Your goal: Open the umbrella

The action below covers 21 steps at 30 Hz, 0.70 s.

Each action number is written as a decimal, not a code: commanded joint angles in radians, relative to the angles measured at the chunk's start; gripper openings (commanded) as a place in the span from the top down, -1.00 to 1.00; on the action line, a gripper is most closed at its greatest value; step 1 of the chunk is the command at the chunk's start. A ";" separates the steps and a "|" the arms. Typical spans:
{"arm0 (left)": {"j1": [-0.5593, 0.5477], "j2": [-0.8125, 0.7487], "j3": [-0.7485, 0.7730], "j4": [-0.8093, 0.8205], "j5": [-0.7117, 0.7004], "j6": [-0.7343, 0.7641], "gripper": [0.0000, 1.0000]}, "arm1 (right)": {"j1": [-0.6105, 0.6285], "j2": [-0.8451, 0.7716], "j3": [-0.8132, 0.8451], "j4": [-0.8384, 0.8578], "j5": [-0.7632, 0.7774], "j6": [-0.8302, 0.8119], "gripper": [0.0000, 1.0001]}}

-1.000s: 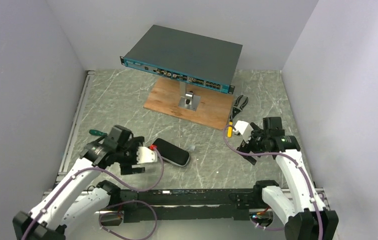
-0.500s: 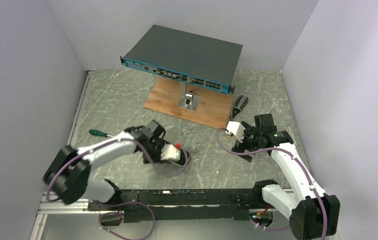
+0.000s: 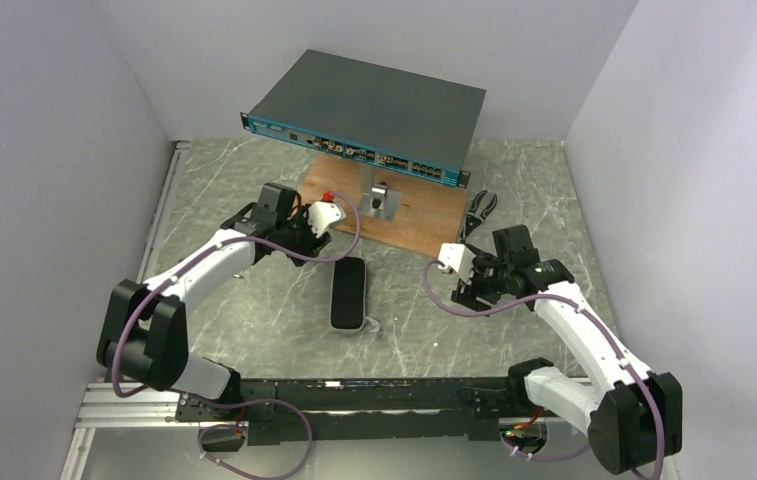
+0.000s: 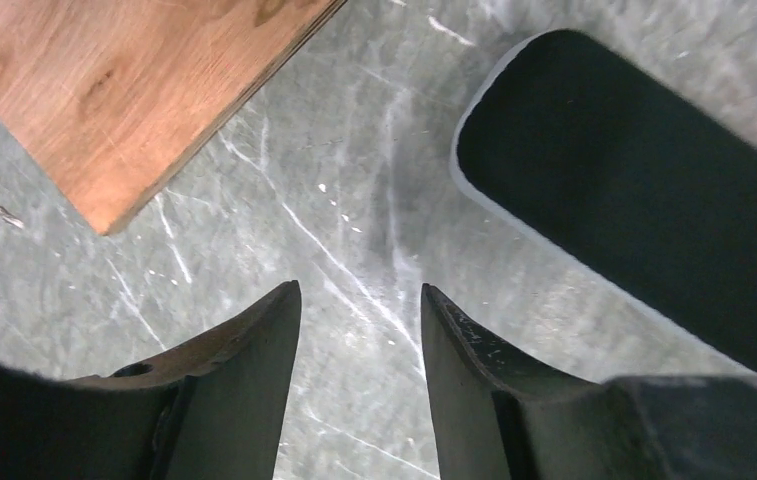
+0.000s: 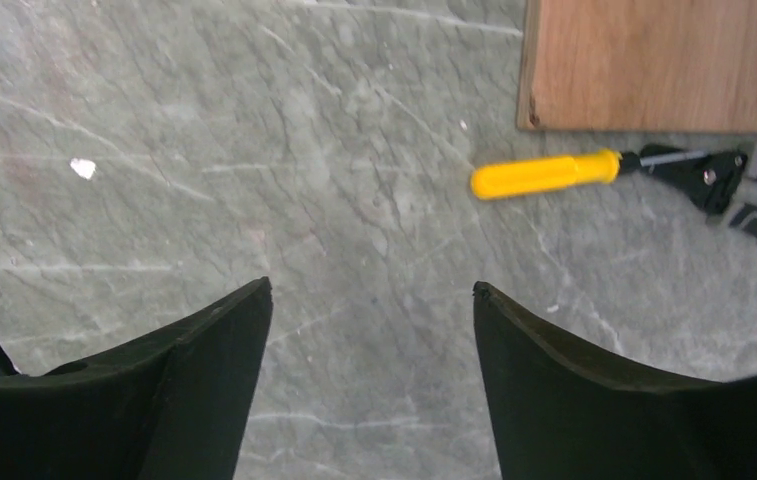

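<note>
1. Tabletop (image 3: pixel 204 180) of grey marble carries everything (switch box (image 3: pixel 374 105) raised at the rear).
2. Umbrella (image 3: pixel 348 292), shut in its dark capsule, lies mid-tabletop, untouched.
3. Left tool (image 4: pixel 359 300) gapes moderately, empty, near it.
4. Right tool (image 5: pixel 372 290) stands wide, empty.

Top camera overlooks all; wrist cameras hug tabletop (image 5: pixel 254 150).

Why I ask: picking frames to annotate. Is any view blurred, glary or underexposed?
Top external: evenly lit, sharp, no glare. Left wrist: the umbrella case reads as featureless black, left fingers near the lens slightly soft. Right wrist: table and yellow screwdriver slightly motion-blurred, right fingers dark.
</note>
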 commanded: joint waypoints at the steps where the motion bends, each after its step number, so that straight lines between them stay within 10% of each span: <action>1: 0.021 -0.052 0.003 -0.057 0.114 -0.128 -0.07 | 0.074 0.055 0.003 0.120 -0.037 0.047 -0.44; 11: -0.079 0.183 0.111 -0.039 0.029 -0.116 0.04 | 0.140 0.022 -0.017 0.114 0.005 0.027 -0.29; 21: -0.221 0.290 0.328 -0.057 0.227 -0.167 -0.11 | 0.154 -0.038 -0.026 0.081 -0.008 0.026 -0.33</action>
